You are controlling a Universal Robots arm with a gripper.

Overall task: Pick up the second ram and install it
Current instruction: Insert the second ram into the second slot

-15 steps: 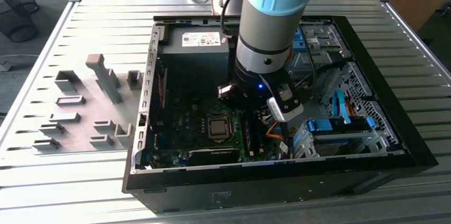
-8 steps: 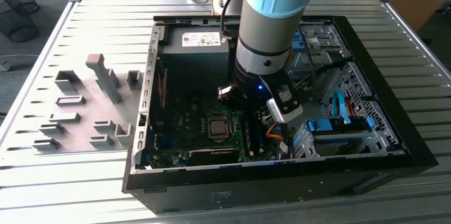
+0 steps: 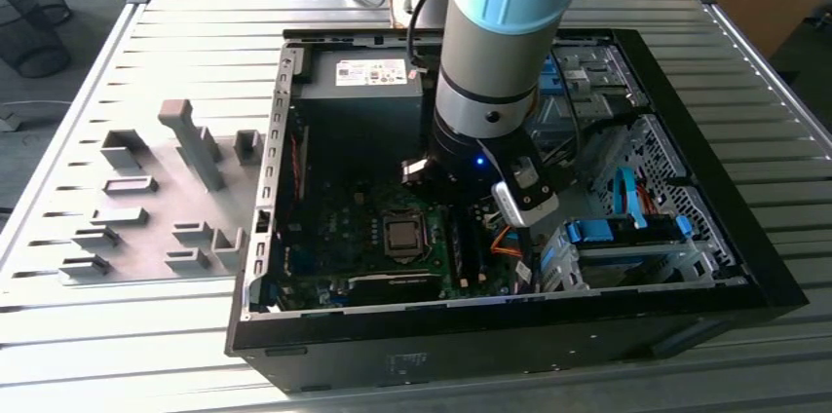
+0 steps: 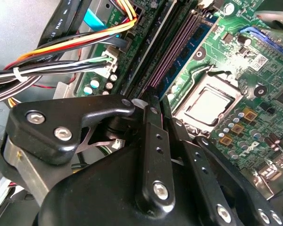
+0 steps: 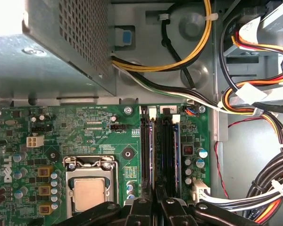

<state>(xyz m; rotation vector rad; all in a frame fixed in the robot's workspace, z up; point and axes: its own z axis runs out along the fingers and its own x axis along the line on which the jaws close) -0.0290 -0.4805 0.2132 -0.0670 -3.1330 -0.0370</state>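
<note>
My gripper (image 4: 163, 107) is down inside the open computer case (image 3: 267, 238), over the motherboard's long black memory slots (image 5: 165, 150). Its black fingers (image 4: 151, 141) stand close together, shut on the end of the second ram (image 5: 151, 150), a thin blue-green stick (image 4: 179, 52) standing on edge in a slot beside the processor socket (image 5: 88, 190). Another blue stick (image 5: 175, 150) stands upright two slots further from the socket. In the exterior view the arm's wrist and gripper cover only the upper part of the slots.
Bundles of orange, yellow and black cables (image 5: 254, 103) run close beside the slots. The grey power supply box (image 5: 52, 52) sits at the board's edge. Drive cages with blue clips (image 3: 624, 233) fill the case's right side. Grey holder blocks (image 3: 143, 189) stand on the slatted table to the exterior view's left.
</note>
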